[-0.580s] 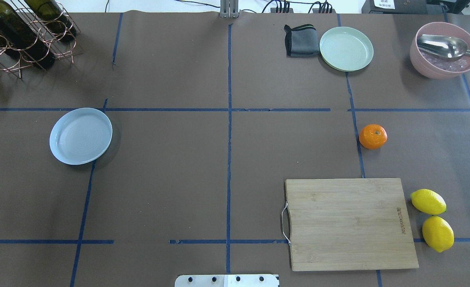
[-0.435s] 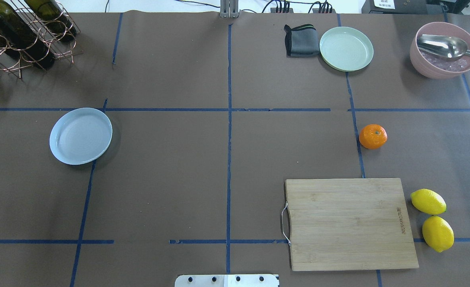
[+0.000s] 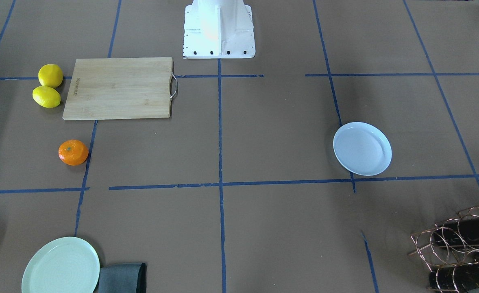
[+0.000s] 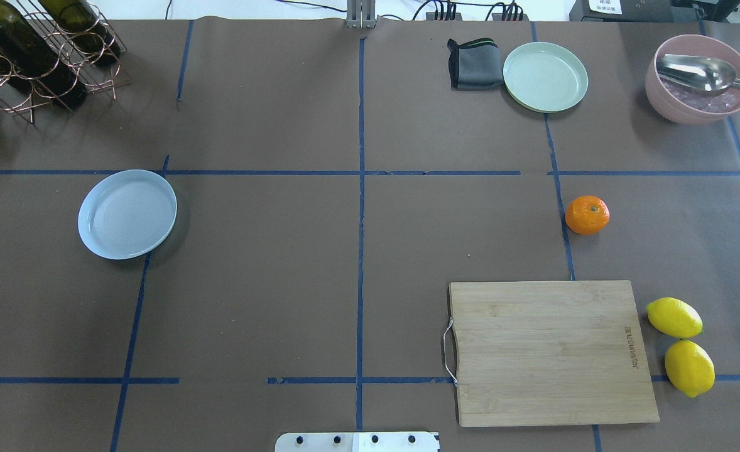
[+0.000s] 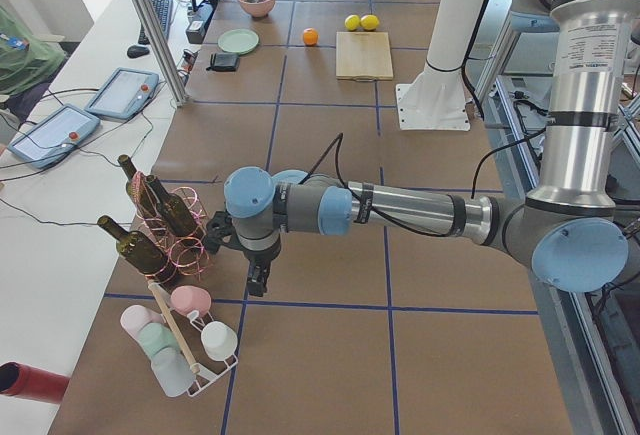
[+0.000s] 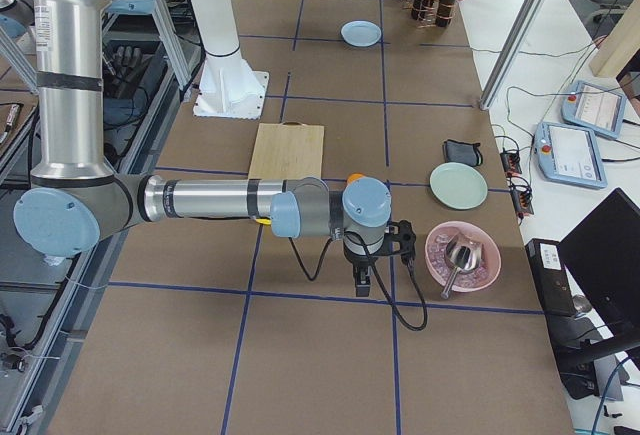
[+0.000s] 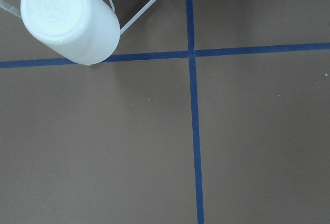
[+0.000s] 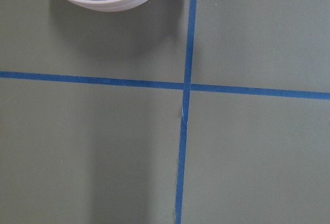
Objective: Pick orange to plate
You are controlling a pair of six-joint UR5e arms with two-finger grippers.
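Where the table runs past the overhead view's left edge, the left gripper (image 5: 258, 280) hangs high over the brown paper, just beside a wire rack of pastel cups (image 5: 185, 340). It shows only in the side view, so it cannot be told how far its jaws are parted, though they are empty. Next come a copper rack of dark bottles (image 4: 43, 56) at the far corner and then the plate (image 4: 127, 214), pale bluish-white, round and raised at the rim, lying bare in the left half. Right of the middle, a folded grey cloth (image 4: 472, 63) touches a light green plate (image 4: 545, 76). The orange (image 4: 587, 215) sits on the table well apart from the plate, between the green plate and a wooden cutting board (image 4: 549, 351). It is bright, slightly flattened and dimpled, its small stem dot faces up, and its left edge meets a blue tape line (image 4: 558, 194). Two lemons (image 4: 674, 317) lie beside the board's right end. A pink bowl (image 4: 678, 103) holds a metal spoon (image 4: 696, 72). Near it hangs the right gripper (image 6: 362, 280), its jaws equally empty and their opening equally impossible to judge.
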